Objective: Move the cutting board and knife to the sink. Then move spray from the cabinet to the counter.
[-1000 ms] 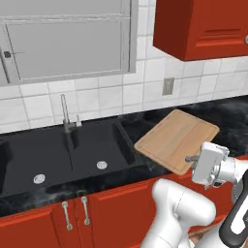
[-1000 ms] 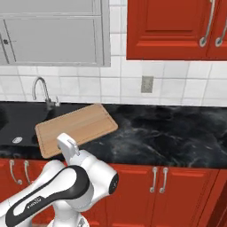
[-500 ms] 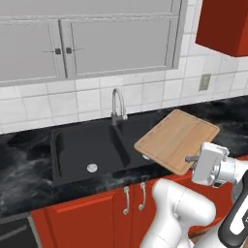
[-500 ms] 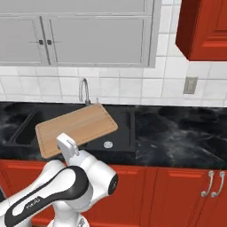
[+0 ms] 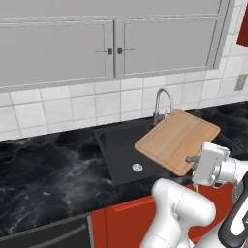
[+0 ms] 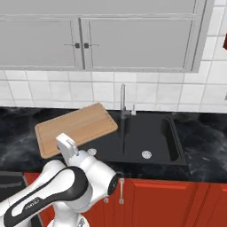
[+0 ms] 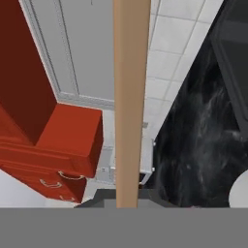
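The light-tan cutting board (image 5: 178, 140) hangs level and tilted across the right part of the black sink (image 5: 119, 151), in front of the chrome faucet (image 5: 162, 104). My gripper (image 5: 193, 163) is shut on the board's near edge. From the right base view the cutting board (image 6: 75, 127) covers the left end of the sink (image 6: 148, 133), with the gripper (image 6: 63, 145) at its near edge. In the hand view the cutting board (image 7: 130, 97) shows edge-on between the fingertips of the gripper (image 7: 127, 201). The knife and the spray are out of view.
Grey wall cabinets (image 5: 111, 48) hang above the tiled wall. Black marble counter (image 5: 48, 174) stretches left of the sink, and counter (image 6: 204, 146) lies to its right. A red cabinet corner (image 5: 243, 24) shows at top right. Red base cabinets (image 6: 168, 201) sit below.
The base has driven along the counter, so the whole scene slid right in both base views. The sink now lies under the held cutting board. The board stays in my gripper.
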